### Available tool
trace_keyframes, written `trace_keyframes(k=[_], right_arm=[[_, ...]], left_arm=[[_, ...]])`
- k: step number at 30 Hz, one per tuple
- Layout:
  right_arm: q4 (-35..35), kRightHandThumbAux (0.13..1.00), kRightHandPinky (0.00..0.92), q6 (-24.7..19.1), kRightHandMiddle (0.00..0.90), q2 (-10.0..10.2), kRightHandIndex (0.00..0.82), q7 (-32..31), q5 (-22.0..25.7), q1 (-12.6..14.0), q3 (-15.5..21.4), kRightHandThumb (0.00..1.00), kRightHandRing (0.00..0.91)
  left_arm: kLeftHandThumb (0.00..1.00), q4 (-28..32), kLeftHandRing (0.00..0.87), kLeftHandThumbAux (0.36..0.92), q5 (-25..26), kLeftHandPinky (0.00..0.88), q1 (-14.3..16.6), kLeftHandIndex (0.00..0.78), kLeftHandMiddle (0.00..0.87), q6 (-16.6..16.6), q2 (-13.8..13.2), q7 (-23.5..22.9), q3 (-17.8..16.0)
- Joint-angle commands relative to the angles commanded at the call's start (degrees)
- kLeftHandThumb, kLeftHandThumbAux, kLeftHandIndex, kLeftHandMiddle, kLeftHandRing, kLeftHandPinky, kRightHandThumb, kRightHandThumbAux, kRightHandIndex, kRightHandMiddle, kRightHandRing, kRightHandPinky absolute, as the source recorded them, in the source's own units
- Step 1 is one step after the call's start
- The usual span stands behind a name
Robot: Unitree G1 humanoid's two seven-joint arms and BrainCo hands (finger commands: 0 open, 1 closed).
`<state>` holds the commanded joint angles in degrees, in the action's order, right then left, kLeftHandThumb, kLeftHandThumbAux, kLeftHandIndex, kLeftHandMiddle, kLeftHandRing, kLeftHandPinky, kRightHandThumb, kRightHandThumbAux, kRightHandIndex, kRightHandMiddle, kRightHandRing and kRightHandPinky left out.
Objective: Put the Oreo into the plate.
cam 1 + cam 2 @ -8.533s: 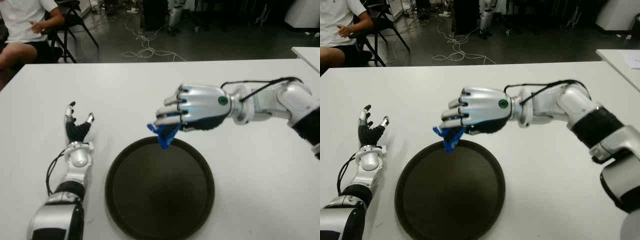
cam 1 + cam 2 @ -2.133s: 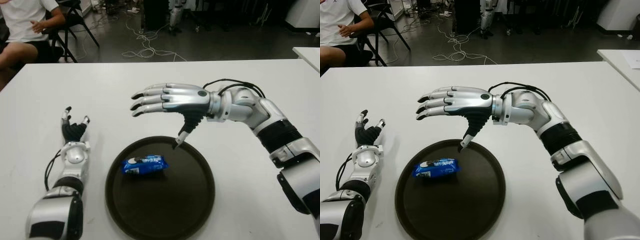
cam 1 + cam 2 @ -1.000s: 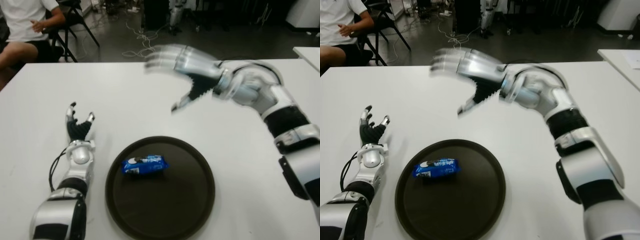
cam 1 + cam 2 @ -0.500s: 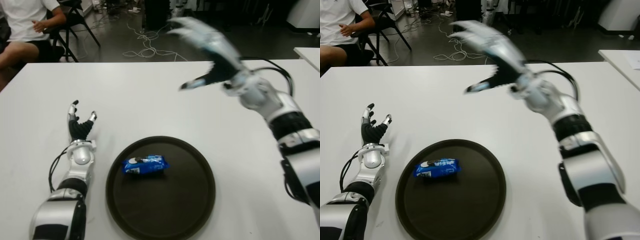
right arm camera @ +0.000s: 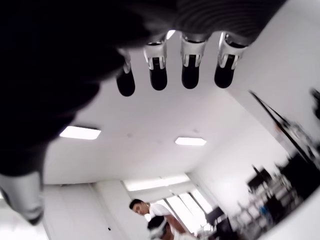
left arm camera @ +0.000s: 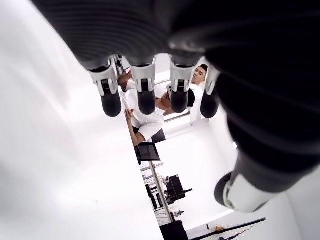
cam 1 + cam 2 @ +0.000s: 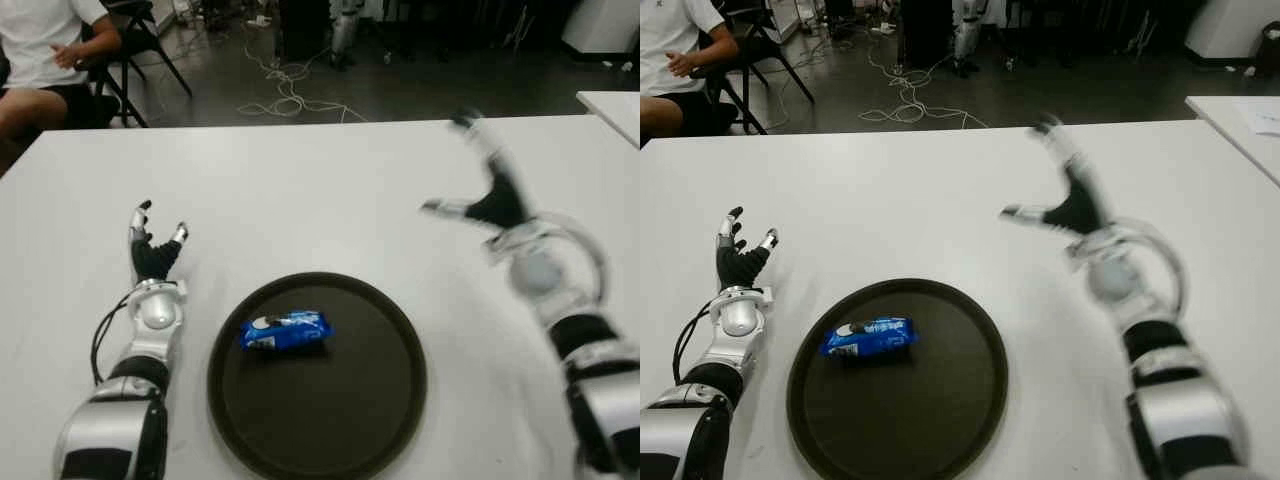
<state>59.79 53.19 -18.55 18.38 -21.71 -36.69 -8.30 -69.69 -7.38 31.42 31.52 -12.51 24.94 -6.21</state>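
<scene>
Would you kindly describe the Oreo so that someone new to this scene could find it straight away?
On the white table lies a round dark plate, between the left hand and the right hand. In its left part lies the Oreo, a small blue packet, the only coloured thing there.

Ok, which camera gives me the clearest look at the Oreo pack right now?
Either eye view: the blue Oreo pack lies in full sight on the left part of the dark plate, with neither hand near it. Both wrist views show only their own fingers and the room, no Oreo.
</scene>
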Motion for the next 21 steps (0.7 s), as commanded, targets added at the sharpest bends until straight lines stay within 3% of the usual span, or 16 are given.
trace_keyframes(k=[5,12,21], right_arm=[[1.5,0.643,0.000,-1.5,0.000,0.8,0.000,0.7,-0.1,-0.4,0.2,0.000,0.000],[4.3,0.633,0.000,-1.6,0.000,0.4,0.000,2.8,0.8,2.1,1.7,0.000,0.000],[5.8,0.647,0.000,-3.8,0.000,1.1,0.000,6.2,0.9,2.2,3.0,0.000,0.000]], left_arm=[[0.000,0.0,0.020,0.719,-0.3,0.024,0.1,0.026,0.034,-0.6,-0.3,0.0,0.3],[0.000,0.3,0.018,0.717,0.1,0.028,-0.2,0.022,0.030,-0.9,-0.3,-0.1,0.1],[0.000,0.5,0.015,0.725,0.1,0.019,-0.5,0.025,0.029,-0.8,-0.4,-0.3,0.1]])
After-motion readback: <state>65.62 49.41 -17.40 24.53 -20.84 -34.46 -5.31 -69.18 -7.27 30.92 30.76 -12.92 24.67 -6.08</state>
